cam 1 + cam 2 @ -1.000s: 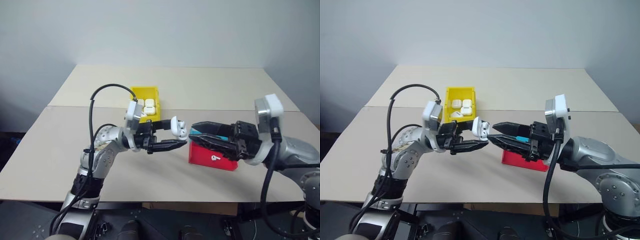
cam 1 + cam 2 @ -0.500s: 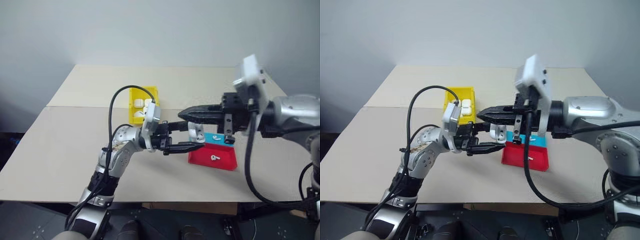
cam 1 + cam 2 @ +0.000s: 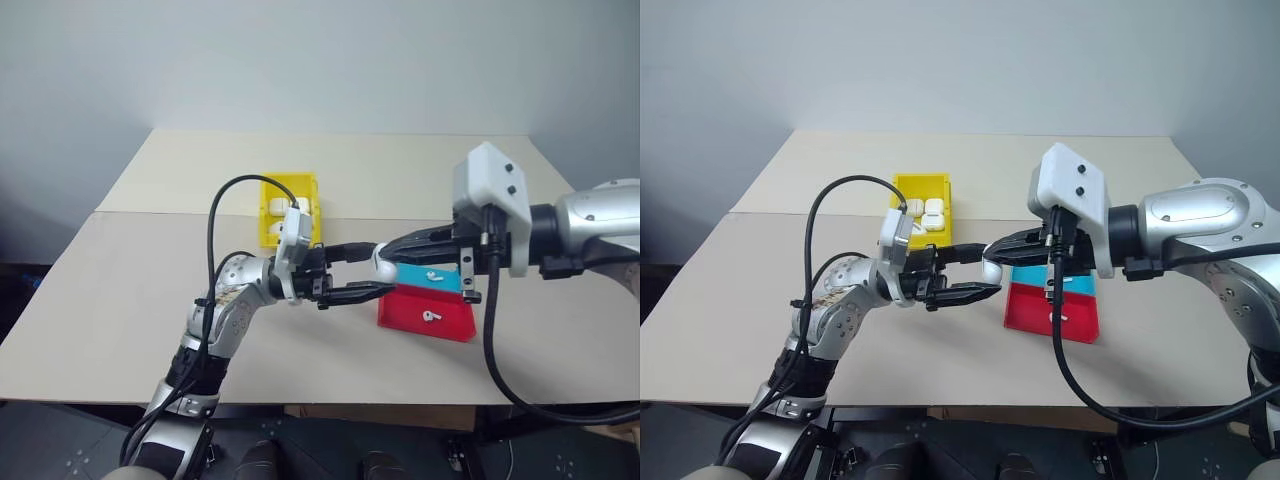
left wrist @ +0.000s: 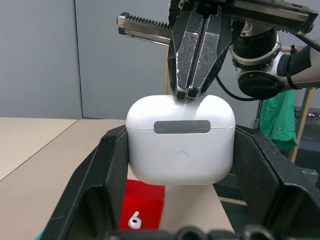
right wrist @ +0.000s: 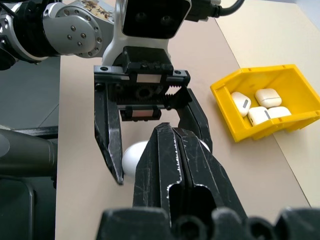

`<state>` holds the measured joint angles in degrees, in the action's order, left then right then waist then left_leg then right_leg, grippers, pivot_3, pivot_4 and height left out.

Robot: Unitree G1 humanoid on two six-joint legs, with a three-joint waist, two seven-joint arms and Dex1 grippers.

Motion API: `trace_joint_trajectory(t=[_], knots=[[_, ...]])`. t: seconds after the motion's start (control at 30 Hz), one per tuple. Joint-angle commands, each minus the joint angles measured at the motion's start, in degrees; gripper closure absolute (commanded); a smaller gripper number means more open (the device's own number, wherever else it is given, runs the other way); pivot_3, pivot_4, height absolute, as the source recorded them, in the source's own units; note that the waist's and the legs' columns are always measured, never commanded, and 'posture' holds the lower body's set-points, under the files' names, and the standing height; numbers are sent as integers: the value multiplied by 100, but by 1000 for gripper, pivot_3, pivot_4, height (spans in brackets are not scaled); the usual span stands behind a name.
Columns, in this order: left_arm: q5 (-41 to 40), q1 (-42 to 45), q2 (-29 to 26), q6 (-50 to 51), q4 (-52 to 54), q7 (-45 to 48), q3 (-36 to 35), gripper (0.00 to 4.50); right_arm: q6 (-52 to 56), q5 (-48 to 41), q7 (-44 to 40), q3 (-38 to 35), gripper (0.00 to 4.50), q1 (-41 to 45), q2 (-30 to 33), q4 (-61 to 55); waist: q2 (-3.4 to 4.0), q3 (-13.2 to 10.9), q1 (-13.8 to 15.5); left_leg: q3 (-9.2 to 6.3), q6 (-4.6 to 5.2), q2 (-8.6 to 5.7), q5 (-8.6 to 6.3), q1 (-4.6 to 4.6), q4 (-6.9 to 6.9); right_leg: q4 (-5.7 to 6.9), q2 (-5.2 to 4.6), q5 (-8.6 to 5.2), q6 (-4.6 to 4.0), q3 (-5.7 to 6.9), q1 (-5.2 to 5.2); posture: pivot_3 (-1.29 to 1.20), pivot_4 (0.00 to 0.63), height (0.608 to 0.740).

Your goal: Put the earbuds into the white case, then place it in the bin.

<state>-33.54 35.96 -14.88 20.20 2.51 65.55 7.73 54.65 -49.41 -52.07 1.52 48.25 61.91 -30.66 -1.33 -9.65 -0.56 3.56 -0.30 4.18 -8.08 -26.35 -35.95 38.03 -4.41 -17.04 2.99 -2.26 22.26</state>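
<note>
My left gripper is shut on the white case, holding it above the table by its sides with the lid closed. My right gripper is shut, and its tips rest on the top of the case's lid. From the right wrist, the case peeks out between the left fingers, under my right gripper. One of the earbuds lies on the teal part of a tray and another on its red part. The yellow bin stands behind my left arm.
The red-and-teal tray lies on the beige table, just below and right of the grippers. Several white cases lie in the bin. A black cable loops over my left arm and another hangs from my right.
My right gripper has shut and swung from beside the case up and over it, and its tips have come down onto the lid. The left gripper keeps hold of the case.
</note>
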Motion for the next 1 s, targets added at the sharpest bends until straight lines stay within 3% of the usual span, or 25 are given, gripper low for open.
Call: trace_joint_trajectory(t=[0.03,0.23,0.33,0.43,0.67,0.9,0.93,1.0], knots=[[-165,36,0,-100,370,-78,-201,1710,-97,130,-32,-227,4474,-127,39,-49,0,0,0,0,0,0,0,0,0,0,0,0,0,0,0,0,150,740],[78,-88,2,-205,459,-843,-487,1710,-109,-259,795,-1373,4474,-501,-626,155,-2,-1,1,0,0,0,0,0,-3,3,0,0,0,-1,-1,0,150,740],[510,41,298,-357,240,-2140,-849,1710,-220,-260,1254,-1878,4474,-1101,-949,-106,-4,1,43,-2,0,-1,0,0,-4,2,-1,0,1,1,-4,0,150,740],[1098,444,581,-579,-415,-3513,-1227,1710,-94,-309,1707,-1923,4474,-1578,-1218,-495,-5,1,90,-4,2,-4,-1,0,-7,0,-2,3,6,1,-8,0,150,740],[2275,1689,530,-1543,-3056,-4857,-1304,1710,0,-485,2427,-1697,4474,-1815,-1573,-939,-6,0,118,-5,2,-8,0,0,-6,-1,-1,4,9,3,-7,0,150,740],[2671,2890,594,-2566,-5774,-5090,-1355,1710,-10,-603,2634,-1625,4474,-1799,-1550,-957,-14,-4,124,-5,2,-13,-1,-11,-1,-9,-4,4,11,7,-1,0,150,740],[2668,2972,593,-2655,-5995,-4983,-1361,991,-14,-608,2650,-1614,4500,-1802,-1543,-964,-14,-4,123,-5,2,-12,-1,-11,0,-9,-4,4,11,7,-1,0,150,740],[2750,3100,591,-2772,-6353,-5020,-1343,400,-31,-621,2676,-1601,4500,-1816,-1540,-981,-14,-4,122,-5,2,-12,-1,-11,1,-8,-4,3,11,7,0,0,150,740]])
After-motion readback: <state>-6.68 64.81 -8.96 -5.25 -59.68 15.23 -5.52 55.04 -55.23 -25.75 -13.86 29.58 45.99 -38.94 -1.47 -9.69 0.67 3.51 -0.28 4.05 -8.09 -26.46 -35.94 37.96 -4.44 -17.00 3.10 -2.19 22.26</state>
